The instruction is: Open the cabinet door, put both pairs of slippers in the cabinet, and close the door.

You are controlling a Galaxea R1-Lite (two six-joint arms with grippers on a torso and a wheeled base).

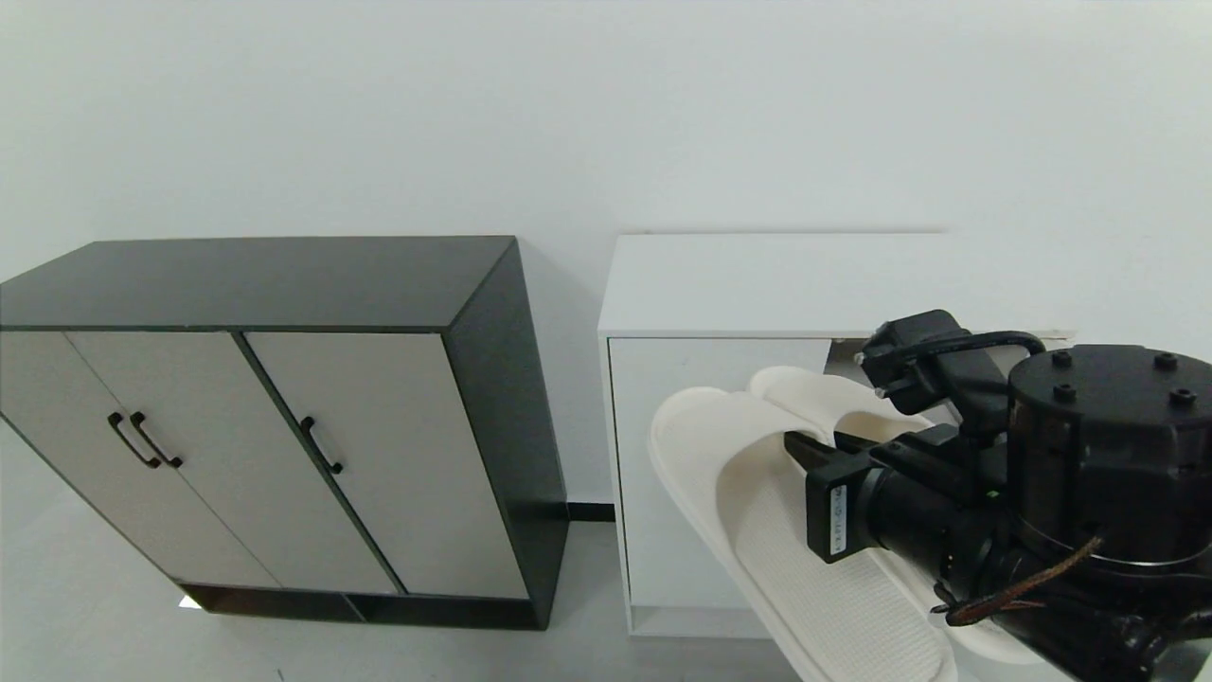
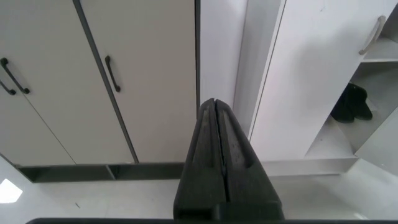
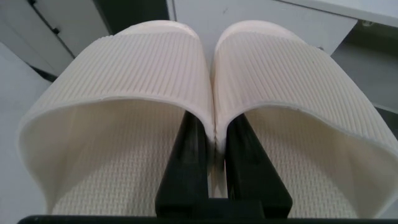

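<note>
The right gripper [image 3: 216,165] was clamped on the cream slippers [image 3: 149,81]. Its jaws pinched the two inner strap walls together, likely so both travel as one pair, and it held them up just before the white cabinet [image 1: 720,284]. The left gripper [image 2: 219,155] was pressed together and empty, apparently kept clear. Its wrist view revealed what the arm hid from the head view: a dark pair [image 2: 351,102] on a shelf inside the cabinet's open side. Beyond stood the black cabinet [image 1: 284,284], doors closed.

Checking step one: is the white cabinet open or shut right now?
Open. Its shelves lie exposed, with a dark pair of slippers standing inside the white cabinet.
</note>
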